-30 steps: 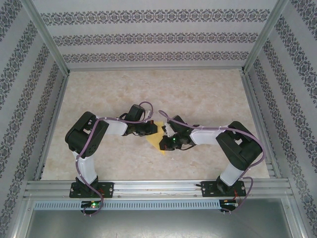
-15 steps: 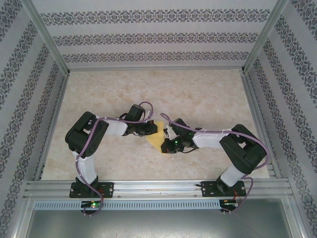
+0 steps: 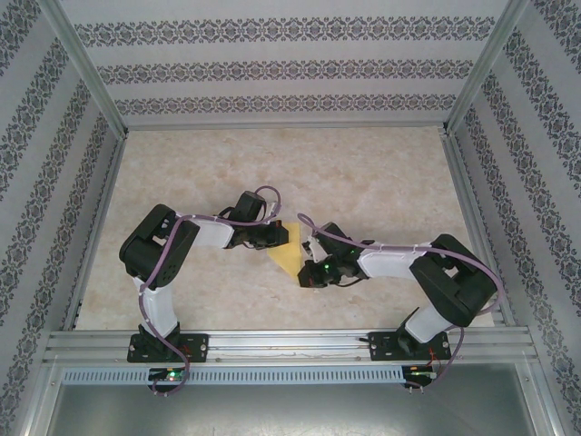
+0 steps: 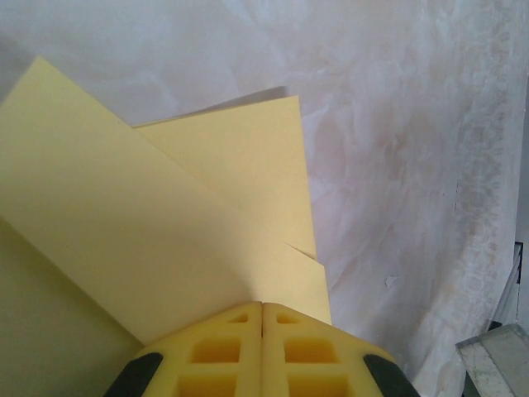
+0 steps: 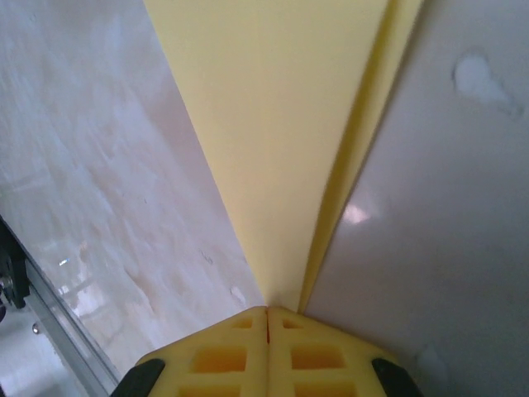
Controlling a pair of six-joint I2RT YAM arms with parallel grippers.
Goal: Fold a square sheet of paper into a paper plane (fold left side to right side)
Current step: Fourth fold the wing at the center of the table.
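The square sheet of paper [image 3: 287, 256] lies on the table as a yellow, folded, pointed shape between my two grippers. In the left wrist view its layers [image 4: 165, 215] overlap, with a diagonal fold edge and a small step at the right side. My left gripper [image 3: 282, 239] [image 4: 263, 304] is shut, its tips pressed down on the paper's far part. In the right wrist view the paper [image 5: 281, 124] narrows to a point with a crease along its right side. My right gripper [image 3: 305, 274] [image 5: 267, 309] is shut, its tips resting at that narrow end.
The marble-patterned table [image 3: 381, 173] is bounded by patterned walls and metal frame posts. An aluminium rail [image 3: 290, 343] runs along the near edge by the arm bases. A rail corner [image 4: 496, 364] shows at the lower right of the left wrist view.
My right gripper has slid toward the near edge along the paper, ending at its pointed end, and its elbow has swung right. The left gripper has stayed put.
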